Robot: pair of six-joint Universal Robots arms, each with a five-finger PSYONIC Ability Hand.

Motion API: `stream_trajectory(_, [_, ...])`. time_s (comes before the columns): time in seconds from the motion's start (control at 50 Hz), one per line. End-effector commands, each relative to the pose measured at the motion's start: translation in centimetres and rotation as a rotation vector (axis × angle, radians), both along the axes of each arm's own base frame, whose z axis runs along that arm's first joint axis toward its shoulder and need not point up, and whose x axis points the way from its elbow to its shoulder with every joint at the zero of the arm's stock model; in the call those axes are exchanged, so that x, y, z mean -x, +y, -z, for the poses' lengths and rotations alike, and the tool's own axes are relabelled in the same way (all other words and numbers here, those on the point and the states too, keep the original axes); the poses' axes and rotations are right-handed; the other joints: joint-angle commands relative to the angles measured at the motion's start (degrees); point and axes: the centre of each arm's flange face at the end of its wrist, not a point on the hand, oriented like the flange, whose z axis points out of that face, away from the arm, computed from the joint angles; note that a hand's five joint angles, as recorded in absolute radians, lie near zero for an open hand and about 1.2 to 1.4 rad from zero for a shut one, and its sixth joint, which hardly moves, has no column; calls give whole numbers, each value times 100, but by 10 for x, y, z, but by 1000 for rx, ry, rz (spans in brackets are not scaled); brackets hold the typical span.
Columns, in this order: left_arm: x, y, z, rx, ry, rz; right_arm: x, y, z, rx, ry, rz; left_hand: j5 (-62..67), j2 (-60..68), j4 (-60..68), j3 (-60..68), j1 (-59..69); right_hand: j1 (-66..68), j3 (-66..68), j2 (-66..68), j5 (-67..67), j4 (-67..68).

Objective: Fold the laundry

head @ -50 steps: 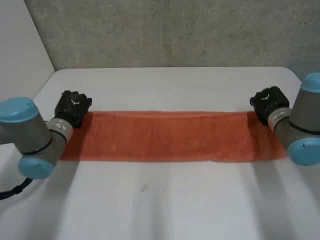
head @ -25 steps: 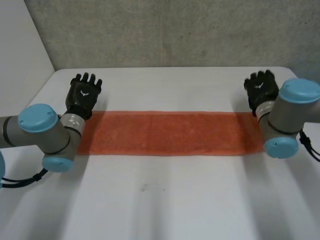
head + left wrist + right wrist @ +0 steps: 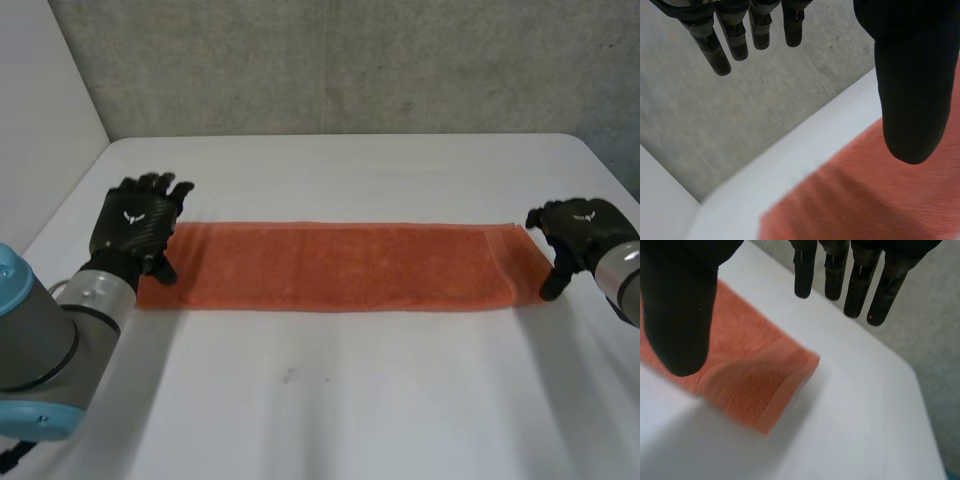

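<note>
One long orange terry towel [image 3: 340, 265], folded into a narrow strip, lies flat across the white surface [image 3: 350, 400]. The left robot hand [image 3: 135, 228] is at its left end, fingers spread, holding nothing; the right robot hand [image 3: 578, 235] is just beside the right end, likewise spread and empty. The cloth looks soft, light and limp, likely to sag when lifted; I'd pinch it at the end corners. A grey concrete wall [image 3: 330, 60] stands behind.

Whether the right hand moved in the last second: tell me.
Yes. The right hand went toward the table's right edge and near side, off the towel's end.
</note>
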Motion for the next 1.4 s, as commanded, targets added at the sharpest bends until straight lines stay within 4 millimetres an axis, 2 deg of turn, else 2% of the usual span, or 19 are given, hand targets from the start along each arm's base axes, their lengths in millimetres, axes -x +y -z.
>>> stream_trajectory(0.02, [-4, 1, 5, -99, 117, -19, 11, -18, 32, -31, -13, -12, -161, 56, 34, 51, -38, 1465, 1145, 1149, 1157, 1167])
stream_trajectory(0.32, [-7, 3, 8, -112, 114, -26, 11, -39, 68, -15, 26, -25, -161, 56, 34, 51, -38, 2493, 2173, 2176, 2185, 2195])
stream_trajectory(0.44, [-7, 3, 9, -113, 114, -26, 12, -47, 74, -15, 36, -19, -161, 56, 34, 51, -38, 6410, 6091, 6094, 6102, 6113])
stream_trajectory(0.54, [-6, 4, 9, -115, 113, -25, 21, -55, 67, 11, 44, 24, -161, 56, 34, 51, -38, 6423, 6103, 6107, 6115, 6125])
stream_trajectory(0.64, [-7, 5, 11, -123, 113, -25, 68, -76, 51, 67, 91, 207, -161, 56, 34, 51, -38, 6423, 6103, 6107, 6115, 6125])
stream_trajectory(0.72, [-7, 6, 10, -119, 112, -24, 134, -98, 29, 131, 227, 396, -161, 56, 34, 51, -38, 6423, 6103, 6107, 6115, 6125])
stream_trajectory(0.78, [-7, 6, 9, -118, 112, -25, 158, -105, 19, 160, 318, 439, -161, 56, 34, 51, -38, 6423, 6103, 6107, 6115, 6125])
stream_trajectory(0.86, [-6, 6, 8, -118, 114, -23, 155, -109, 10, 191, 333, 427, -161, 56, 34, 51, -38, 6423, 6103, 6107, 6115, 6125])
stream_trajectory(0.96, [-6, 7, 8, -120, 113, -24, 102, -106, -23, 298, 260, 330, -161, 56, 34, 51, -38, 6423, 6103, 6107, 6115, 6125])
stream_trajectory(1.0, [-7, 8, 7, -117, 114, -25, 41, -94, -40, 362, 201, 195, -161, 56, 34, 51, -38, 6423, 6103, 6107, 6115, 6125])
stream_trajectory(1.06, [-7, 8, 6, -117, 114, -25, 10, -86, -45, 384, 174, 121, -161, 56, 34, 51, -38, 6423, 6103, 6107, 6115, 6125])
stream_trajectory(1.1, [-7, 8, 5, -110, 115, -28, -56, -58, -48, 415, 132, -66, -161, 56, 34, 51, -38, 6423, 6103, 6107, 6115, 6125])
stream_trajectory(1.12, [-7, 8, 5, -110, 115, -28, -57, -58, -48, 415, 132, -67, -161, 56, 34, 51, -38, 6423, 6103, 6107, 6115, 6125])
stream_trajectory(1.16, [-7, 8, 3, -105, 117, -27, -121, -19, -38, 421, 90, -299, -161, 56, 34, 51, -38, 6423, 6103, 6107, 6115, 6125])
stream_trajectory(1.18, [-7, 8, 3, -105, 117, -27, -122, -19, -38, 421, 90, -300, -161, 56, 34, 51, -38, 6423, 6103, 6107, 6115, 6125])
stream_trajectory(1.22, [-7, 8, 2, -104, 119, -27, -174, 23, -21, 414, 54, -523, -161, 56, 34, 51, -38, 6423, 6103, 6107, 6115, 6125])
stream_trajectory(1.28, [-7, 9, 0, -100, 121, -24, -193, 43, -9, 396, 39, -608, -161, 56, 34, 51, -38, 6423, 6103, 6107, 6115, 6125])
stream_trajectory(1.32, [-4, 10, 0, -99, 121, -13, -219, 74, 21, 334, 43, -724, -161, 56, 34, 51, -38, 6423, 6103, 6107, 6115, 6125])
stream_trajectory(1.4, [-2, 10, -2, -94, 122, -6, -232, 94, 50, 275, 74, -786, -161, 56, 34, 51, -38, 6423, 6103, 6107, 6115, 6125])
